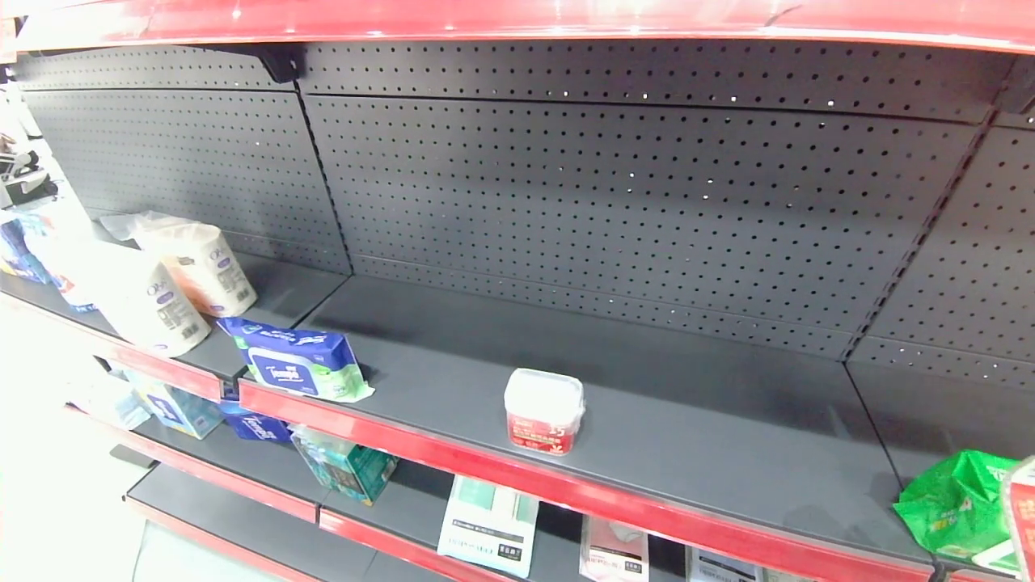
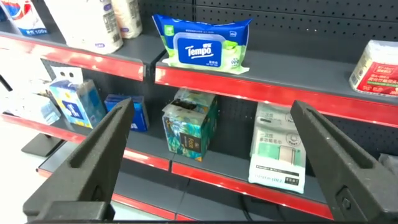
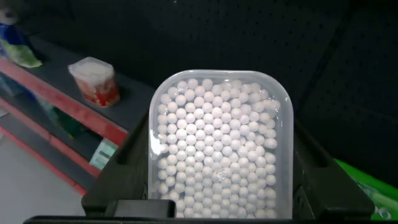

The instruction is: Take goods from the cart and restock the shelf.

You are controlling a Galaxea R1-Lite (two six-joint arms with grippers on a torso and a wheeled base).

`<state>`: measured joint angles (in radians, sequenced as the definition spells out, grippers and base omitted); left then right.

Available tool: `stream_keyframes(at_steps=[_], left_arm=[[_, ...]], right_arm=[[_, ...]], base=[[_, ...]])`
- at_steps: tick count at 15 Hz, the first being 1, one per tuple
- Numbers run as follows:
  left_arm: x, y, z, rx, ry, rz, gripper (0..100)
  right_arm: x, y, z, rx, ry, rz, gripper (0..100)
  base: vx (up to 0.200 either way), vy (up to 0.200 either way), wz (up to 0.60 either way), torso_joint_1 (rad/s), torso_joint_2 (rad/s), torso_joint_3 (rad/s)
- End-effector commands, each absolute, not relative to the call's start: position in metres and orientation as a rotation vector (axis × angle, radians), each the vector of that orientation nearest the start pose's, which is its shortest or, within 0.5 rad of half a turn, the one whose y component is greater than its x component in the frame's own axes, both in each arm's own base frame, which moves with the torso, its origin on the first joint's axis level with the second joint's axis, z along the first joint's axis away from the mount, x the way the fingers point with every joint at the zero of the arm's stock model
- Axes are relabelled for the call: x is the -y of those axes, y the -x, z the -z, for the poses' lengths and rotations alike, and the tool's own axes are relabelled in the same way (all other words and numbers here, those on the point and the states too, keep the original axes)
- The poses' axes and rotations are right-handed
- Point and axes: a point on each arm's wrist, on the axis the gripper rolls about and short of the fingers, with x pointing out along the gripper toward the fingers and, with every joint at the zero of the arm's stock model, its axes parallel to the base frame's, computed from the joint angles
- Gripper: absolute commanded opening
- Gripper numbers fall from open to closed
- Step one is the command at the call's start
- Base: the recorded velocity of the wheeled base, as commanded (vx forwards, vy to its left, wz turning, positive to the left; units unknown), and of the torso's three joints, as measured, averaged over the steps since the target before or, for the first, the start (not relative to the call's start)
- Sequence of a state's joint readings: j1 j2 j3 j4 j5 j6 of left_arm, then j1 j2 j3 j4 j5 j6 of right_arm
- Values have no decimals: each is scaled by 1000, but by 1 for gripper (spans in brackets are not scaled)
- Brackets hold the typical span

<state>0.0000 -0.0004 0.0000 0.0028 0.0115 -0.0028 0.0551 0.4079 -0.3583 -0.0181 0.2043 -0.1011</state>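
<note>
My right gripper [image 3: 221,127] is shut on a clear plastic tub [image 3: 221,155] packed with small white round tips, its fingers pressing the tub's two long sides. It hangs in front of the dark shelf [image 1: 687,420]. A matching tub with a red label [image 1: 543,411] stands on that shelf near the front edge, and it shows as the red-label tub [image 3: 93,81] in the right wrist view. My left gripper [image 2: 211,106] is open with nothing between its fingers, level with the lower shelf. A blue wipes pack [image 1: 295,361] lies left of the tub.
White paper rolls [image 1: 162,299] stand at the shelf's left end and a green bag [image 1: 954,501] lies at its right end. On the lower shelf sit a teal box [image 2: 189,127] and a white-green pack [image 2: 278,149]. Black pegboard backs the shelf.
</note>
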Motion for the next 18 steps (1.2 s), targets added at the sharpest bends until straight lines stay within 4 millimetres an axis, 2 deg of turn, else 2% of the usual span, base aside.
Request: stream_keyframes(at_steps=[1,4,7,10,13,15,18], left_arm=[[0,23,-75,-5,3,-12,100],[0,23,-75,-5,3,-12,100],[0,23,-75,-5,3,-12,100],[0,23,-75,-5,3,-12,100],[0,23,-75,-5,3,-12,100],[0,23,-75,-5,3,-12,100],[0,23,-75,-5,3,-12,100]], right_arm=[[-15,-50,-196,-166,108,-439,0],[-27,-89,-192,-261,114,-504,0],[-41,-131,-188,-271,110,-561,0],[-48,-153,-177,-347,97,-629,0],[-54,-173,-175,-387,87,-661,0],[-62,-200,-174,-403,94,-677,0],[-71,-227,-164,-372,104,-692,0]], base=[[0,0,0,0,0,0],[0,0,0,0,0,0],[0,0,0,0,0,0],[0,0,0,0,0,0],[0,0,0,0,0,0],[0,0,0,0,0,0],[0,0,0,0,0,0]])
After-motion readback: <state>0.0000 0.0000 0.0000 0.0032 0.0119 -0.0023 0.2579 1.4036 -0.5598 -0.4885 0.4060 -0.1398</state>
